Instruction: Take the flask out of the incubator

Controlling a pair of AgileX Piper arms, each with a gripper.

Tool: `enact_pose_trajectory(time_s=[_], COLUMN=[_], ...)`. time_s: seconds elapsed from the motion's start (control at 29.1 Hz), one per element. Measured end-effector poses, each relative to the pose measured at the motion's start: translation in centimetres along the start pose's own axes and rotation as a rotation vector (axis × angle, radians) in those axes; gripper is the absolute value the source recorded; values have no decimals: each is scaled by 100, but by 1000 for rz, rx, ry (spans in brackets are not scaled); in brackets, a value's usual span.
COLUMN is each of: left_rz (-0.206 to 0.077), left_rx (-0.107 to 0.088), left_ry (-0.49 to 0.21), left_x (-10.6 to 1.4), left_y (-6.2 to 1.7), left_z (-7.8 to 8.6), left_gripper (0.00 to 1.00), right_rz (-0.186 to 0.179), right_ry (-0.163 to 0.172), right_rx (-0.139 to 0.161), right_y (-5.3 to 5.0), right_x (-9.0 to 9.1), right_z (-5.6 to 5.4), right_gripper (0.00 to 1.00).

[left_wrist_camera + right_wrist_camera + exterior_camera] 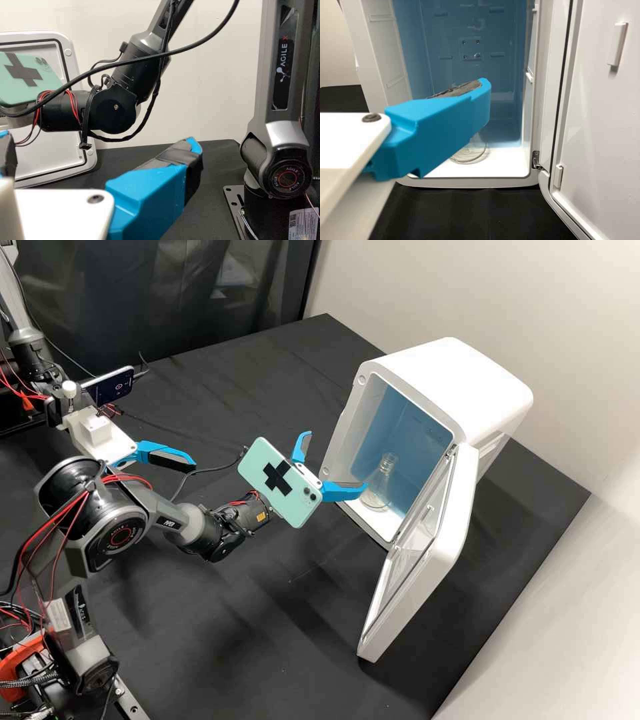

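The white incubator (467,380) stands at the right of the bench, blue inside, with its door (427,553) swung wide open. A clear glass flask (385,477) stands upright on its floor. My right gripper (327,470) is open just in front of the opening, one blue finger near the incubator's lower front edge and the other raised, short of the flask. In the right wrist view, that gripper's finger (440,120) covers most of the flask (470,152), and the door (600,125) stands beside it. My left gripper (157,457) hangs open at the left, holding nothing.
A mint-green phone (280,483) with a black cross is strapped to the right wrist. Another phone (113,383) is on the left wrist, and cables lie at the back left. The bench's edge runs close behind and beside the incubator. The right arm (110,105) crosses in front of my left gripper.
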Motion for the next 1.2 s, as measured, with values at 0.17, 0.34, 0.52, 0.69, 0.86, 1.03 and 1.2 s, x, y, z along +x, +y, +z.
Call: enact_pose_trajectory(time_s=[0.17,0.34,0.52,0.69,0.86,1.03,1.2], left_rz=[0,2,-9,-59,-103,-142,-168], left_rx=[0,13,10,2,3,18,31], left_ry=[0,-2,-30,-56,-32,2,70], left_x=[0,4,84,169,274,398,496], left_y=[0,4,-25,-190,-322,-417,-485], left_z=[0,6,76,132,103,5,-175], left_gripper=[100,100,100,100,100,100,100], right_rz=[0,0,0,0,0,0,0], right_ry=[0,0,0,0,0,0,0], right_rx=[0,0,0,0,0,0,0], right_y=[0,0,0,0,0,0,0], right_x=[0,0,0,0,0,0,0], right_z=[0,0,0,0,0,0,0], right_gripper=[100,100,100,100,100,100,100])
